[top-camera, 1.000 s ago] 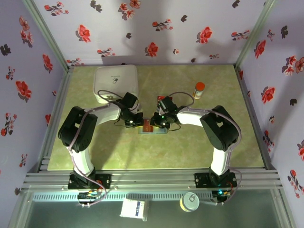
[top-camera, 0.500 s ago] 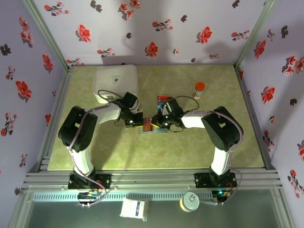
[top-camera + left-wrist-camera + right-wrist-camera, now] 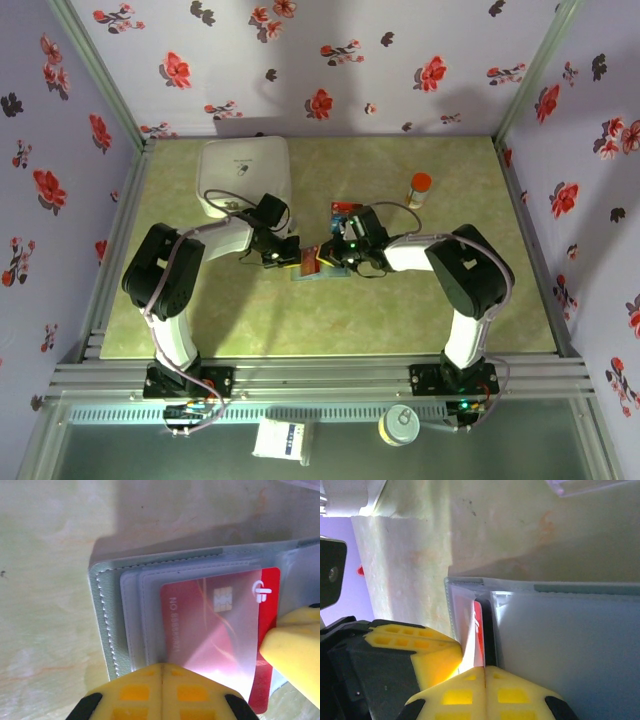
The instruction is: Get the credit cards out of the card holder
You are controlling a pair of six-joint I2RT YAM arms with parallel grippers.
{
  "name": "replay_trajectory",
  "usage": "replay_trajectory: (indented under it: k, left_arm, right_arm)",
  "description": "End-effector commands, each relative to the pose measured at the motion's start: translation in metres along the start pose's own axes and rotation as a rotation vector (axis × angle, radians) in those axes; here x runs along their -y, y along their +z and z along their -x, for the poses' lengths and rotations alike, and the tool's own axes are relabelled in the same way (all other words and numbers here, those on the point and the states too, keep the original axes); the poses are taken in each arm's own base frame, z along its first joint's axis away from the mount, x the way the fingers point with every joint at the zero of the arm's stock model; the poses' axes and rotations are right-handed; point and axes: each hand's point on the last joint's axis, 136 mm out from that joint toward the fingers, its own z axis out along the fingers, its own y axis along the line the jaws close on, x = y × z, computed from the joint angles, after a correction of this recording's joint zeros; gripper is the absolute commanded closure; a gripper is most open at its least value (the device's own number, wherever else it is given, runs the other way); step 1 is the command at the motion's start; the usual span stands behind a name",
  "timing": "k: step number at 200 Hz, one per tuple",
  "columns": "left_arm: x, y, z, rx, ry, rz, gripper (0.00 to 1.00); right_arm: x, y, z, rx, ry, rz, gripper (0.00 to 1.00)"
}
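The grey-blue card holder point(image 3: 107, 630) lies open on the table between both grippers point(image 3: 322, 272). Its clear sleeves hold the red-orange card point(image 3: 210, 625), whose right end sticks out past the sleeve. My left gripper point(image 3: 162, 672) is shut on the near edge of the holder's sleeves point(image 3: 283, 256). My right gripper point(image 3: 485, 669) is shut on the red-orange card's free edge point(image 3: 479, 627), with the holder's other panel point(image 3: 570, 640) beside it. One right fingertip point(image 3: 292, 652) touches the card's right edge in the left wrist view. The blue-teal card is partly hidden.
A big white box point(image 3: 245, 175) stands at the back left. A clear plastic tray point(image 3: 345, 212) lies just behind the holder. An upright small bottle with a red cap point(image 3: 420, 188) is at the back right. Open green table lies toward the front.
My right gripper has shifted slightly right and toward the holder, and the red-orange card now stands tilted and further out of its sleeve. The left gripper has stayed put.
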Motion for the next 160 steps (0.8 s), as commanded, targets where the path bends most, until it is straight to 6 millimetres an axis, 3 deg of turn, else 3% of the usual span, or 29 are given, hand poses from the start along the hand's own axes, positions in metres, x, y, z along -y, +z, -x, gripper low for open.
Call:
replay_trajectory:
  k: [1, 38, 73, 115, 160]
  left_arm:
    - [-0.030, 0.006, -0.018, -0.051, -0.020, 0.088, 1.00]
    - [-0.031, 0.004, -0.020, -0.044, -0.031, 0.079, 1.00]
    - [-0.026, 0.000, -0.018, -0.022, -0.048, 0.041, 1.00]
    - [-0.016, -0.007, -0.010, 0.024, -0.049, 0.003, 1.00]
    - [-0.010, -0.012, -0.006, 0.049, -0.053, -0.028, 1.00]
  right_arm:
    - [0.008, -0.017, 0.003, 0.033, -0.019, -0.046, 0.97]
    - [0.012, -0.037, 0.004, 0.053, -0.047, -0.102, 0.98]
    - [0.003, -0.058, 0.007, 0.068, -0.128, -0.157, 1.00]
    - [-0.008, -0.079, 0.013, 0.049, -0.339, -0.249, 1.00]
    - [-0.010, -0.100, 0.028, -0.025, -0.681, -0.417, 1.00]
